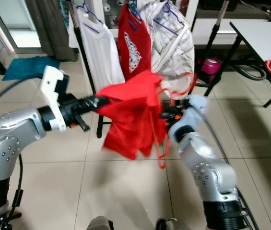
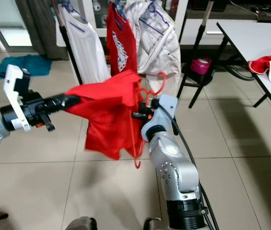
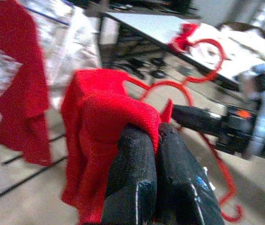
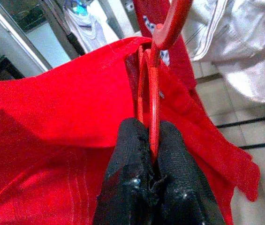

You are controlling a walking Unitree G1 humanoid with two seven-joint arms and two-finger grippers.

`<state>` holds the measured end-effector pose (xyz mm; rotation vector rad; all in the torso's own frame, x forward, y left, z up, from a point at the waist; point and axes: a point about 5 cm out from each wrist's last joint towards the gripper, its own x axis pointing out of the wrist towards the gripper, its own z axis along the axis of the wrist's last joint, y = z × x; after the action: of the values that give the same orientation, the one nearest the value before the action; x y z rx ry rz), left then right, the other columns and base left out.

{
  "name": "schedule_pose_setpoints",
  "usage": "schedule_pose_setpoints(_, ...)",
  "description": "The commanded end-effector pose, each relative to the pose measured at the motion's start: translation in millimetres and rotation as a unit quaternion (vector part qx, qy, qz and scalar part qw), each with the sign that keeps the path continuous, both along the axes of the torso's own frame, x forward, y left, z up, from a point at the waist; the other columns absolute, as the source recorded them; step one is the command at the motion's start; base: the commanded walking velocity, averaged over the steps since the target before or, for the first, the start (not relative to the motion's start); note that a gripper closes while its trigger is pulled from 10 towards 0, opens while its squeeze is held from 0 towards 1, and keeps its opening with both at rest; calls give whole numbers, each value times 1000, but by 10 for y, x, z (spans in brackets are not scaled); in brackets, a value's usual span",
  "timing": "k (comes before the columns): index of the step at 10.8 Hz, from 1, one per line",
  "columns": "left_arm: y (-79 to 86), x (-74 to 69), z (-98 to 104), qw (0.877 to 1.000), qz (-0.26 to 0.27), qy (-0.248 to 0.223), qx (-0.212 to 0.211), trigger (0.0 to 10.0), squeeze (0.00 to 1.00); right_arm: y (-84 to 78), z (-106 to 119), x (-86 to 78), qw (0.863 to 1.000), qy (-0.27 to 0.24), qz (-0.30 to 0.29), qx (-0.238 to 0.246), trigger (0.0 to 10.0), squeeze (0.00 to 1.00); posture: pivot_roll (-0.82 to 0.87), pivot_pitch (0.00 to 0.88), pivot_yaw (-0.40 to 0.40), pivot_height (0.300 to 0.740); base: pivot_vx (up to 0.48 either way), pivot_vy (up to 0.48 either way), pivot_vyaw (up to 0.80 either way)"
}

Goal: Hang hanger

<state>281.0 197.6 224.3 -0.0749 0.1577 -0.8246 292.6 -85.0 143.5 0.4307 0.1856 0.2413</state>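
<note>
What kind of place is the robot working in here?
Probably a home's laundry or drying corner: a clothes rack hung with a white shirt and a padded jacket, a tiled floor, and a white table beside it.

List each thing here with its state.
Left gripper: shut on the red garment.
Right gripper: shut on the red hanger.
Red garment: held up, draped between both grippers.
Red hanger: off the rack.
Clothes rack: three garments hanging.
</note>
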Motion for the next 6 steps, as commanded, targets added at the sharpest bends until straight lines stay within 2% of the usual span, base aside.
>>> schedule_pose_setpoints(1, 114, 21, 55, 999, 32, -25, 27, 0, 0, 250, 49, -58, 995, 4, 0, 100, 10000, 0, 137, 96, 18, 740, 0, 0, 0)
schedule_pose_setpoints(2, 188, 28, -1, 996, 44, -27, 77, 0, 0, 200, 89, -33, 989, -2, -24, 146, 10000, 0, 139, 90, 19, 740, 0, 0, 0)
schedule_pose_setpoints(3, 260, 25, -117, 986, 40, -30, 161, 0, 0, 227, 63, -42, 992, 3, 10, 127, 10000, 0, 138, 80, 22, 740, 0, 0, 0)
schedule_pose_setpoints(4, 272, 46, -123, 984, 46, -39, 166, 0, 0, 328, -30, -97, 993, 28, 73, 90, 10000, 0, 134, 74, 23, 740, 0, 0, 0)
schedule_pose_setpoints(5, 225, 131, -9, 987, 60, -74, 132, 0, 0, 484, -234, -235, 984, 81, 154, 41, 10000, 0, 135, 70, 22, 740, 0, 0, 0)
schedule_pose_setpoints(6, 152, 173, 81, 987, 46, -105, 115, 0, 0, 536, -271, -247, 982, 96, 150, 58, 10000, 0, 139, 69, 20, 740, 0, 0, 0)
